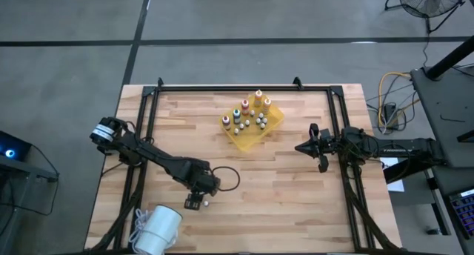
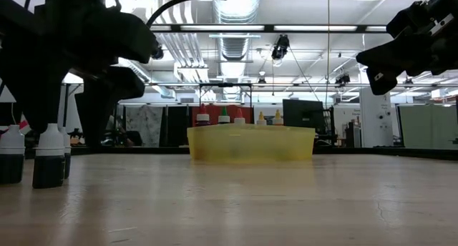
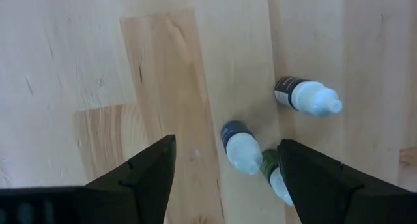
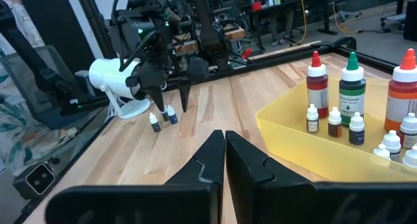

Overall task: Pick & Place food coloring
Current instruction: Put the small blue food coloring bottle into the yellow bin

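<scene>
Food coloring on table: three small white-capped bottles point(image 3: 242, 148) stand close together on the bare wood near the front edge, well apart from the tray; in the left wrist view one has a blue band, one point(image 3: 306, 96) a dark band, one point(image 3: 277, 176) a green band partly hidden by a finger.
Food coloring in tray: tall bottles with pointed caps, red point(image 4: 316, 79), green point(image 4: 351, 85) and orange point(image 4: 402, 88), stand upright along one side; yellow-capped ones point(image 1: 258, 98) show in the high view.
Small bottles in tray: several white-capped ones point(image 4: 334, 122) upright beside the tall ones.
Tray: yellow plastic tray point(image 1: 245, 137), set askew near the middle-back of the table.
Left gripper: left gripper point(image 1: 194, 201) points down, poised just over the three loose bottles near the front-left of the table.
Left fingers: spread wide, holding nothing; blue-band bottle sits between them in the wrist view, green-band one at the edge of one finger point(image 3: 319, 178); touching or not, cannot tell.
Right gripper: right gripper point(image 1: 302, 147) hangs above the table on the right side, beside the tray, well apart from the loose bottles.
Right fingers: pressed together, nothing between them point(image 4: 203, 162).
Table: light wood-plank table point(image 1: 296, 196) with a black frame.
Other: white rounded device point(image 1: 158, 230) lying at the front-left corner, near the left arm.
Background: workshop room with ceiling ducts and lights in the low view.
</scene>
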`<state>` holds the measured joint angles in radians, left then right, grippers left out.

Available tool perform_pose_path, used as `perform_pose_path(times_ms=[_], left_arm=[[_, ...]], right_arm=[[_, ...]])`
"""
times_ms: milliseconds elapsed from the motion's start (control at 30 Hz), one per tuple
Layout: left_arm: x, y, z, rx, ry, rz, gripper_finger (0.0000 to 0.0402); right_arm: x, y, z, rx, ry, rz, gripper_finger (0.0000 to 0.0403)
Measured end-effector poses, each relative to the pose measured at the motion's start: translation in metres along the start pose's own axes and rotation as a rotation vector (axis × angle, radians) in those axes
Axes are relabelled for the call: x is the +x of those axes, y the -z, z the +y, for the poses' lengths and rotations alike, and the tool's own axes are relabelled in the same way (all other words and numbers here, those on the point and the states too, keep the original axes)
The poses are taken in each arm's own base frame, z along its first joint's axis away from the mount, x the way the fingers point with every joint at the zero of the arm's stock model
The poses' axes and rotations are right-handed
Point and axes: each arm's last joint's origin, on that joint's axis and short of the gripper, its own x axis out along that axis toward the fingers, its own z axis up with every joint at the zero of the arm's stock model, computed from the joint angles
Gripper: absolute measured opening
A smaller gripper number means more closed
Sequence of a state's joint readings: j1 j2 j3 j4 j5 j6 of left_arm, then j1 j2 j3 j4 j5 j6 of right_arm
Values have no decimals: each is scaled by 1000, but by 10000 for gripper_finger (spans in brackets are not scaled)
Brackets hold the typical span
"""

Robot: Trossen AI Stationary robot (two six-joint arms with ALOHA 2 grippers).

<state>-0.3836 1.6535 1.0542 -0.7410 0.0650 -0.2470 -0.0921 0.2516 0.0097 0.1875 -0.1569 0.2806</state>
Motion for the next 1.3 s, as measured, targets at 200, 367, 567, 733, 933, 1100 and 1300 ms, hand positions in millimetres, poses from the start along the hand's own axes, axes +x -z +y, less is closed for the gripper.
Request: perform_pose_path(times_ms=[200,367,567,733,933,1100,1300], left_arm=[[4,3,1,-2,-1,15,240],[6,4,1,-5,2,2,237],[6,3,1,-1,26,1,221],[6,3,0,0,30,1,206],[6,3,0,-13,32,-2,192],[6,3,0,-17,32,-3,172],[6,3,0,-22,35,-2,132]], right_arm=[[0,0,0,0,0,0,9],[0,0,0,0,0,-1,9],[0,0,0,0,0,-1,9],[0,0,0,0,0,-1,9],[0,0,0,0,0,-1,9],[0,0,0,0,0,0,9],[0,0,0,0,-1,-1,9]])
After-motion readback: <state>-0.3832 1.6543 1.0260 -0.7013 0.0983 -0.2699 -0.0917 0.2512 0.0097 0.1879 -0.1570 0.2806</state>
